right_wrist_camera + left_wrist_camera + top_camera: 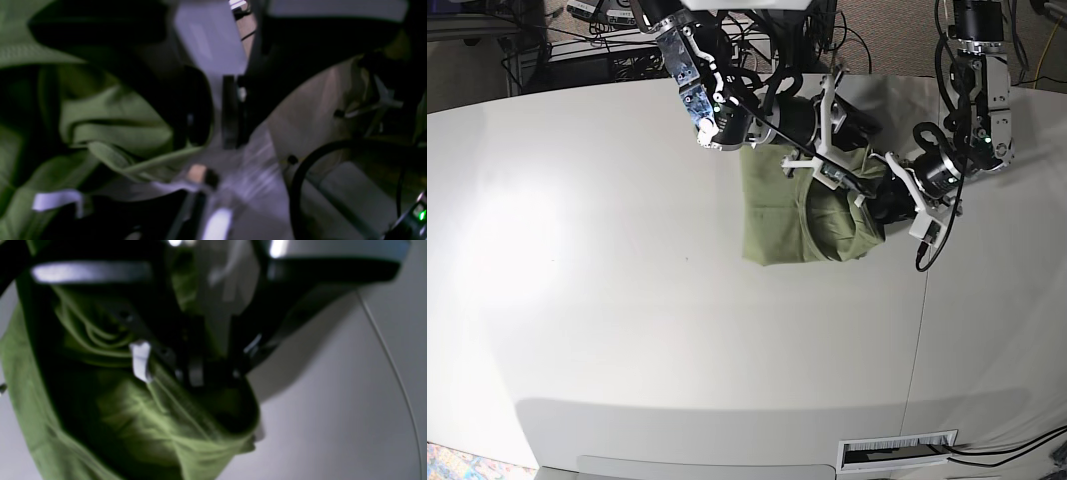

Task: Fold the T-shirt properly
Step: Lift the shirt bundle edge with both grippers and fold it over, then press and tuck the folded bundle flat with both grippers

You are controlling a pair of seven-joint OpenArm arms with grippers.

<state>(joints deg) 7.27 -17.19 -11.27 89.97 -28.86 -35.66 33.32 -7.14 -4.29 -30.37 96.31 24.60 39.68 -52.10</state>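
Two hands, left hand (889, 188) and right hand (835, 172) each pinching one T-shirt (782, 215), white table (627, 300)

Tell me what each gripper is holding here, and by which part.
Both hold the T-shirt. The left gripper pinches it near the neckline, beside the white tag. The right gripper grips a bunched edge at the far side; which part cannot be told.

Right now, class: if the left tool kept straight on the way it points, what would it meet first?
Most likely the T-shirt: the left tool points into its green folds, seemingly already touching, though blur hides depth.
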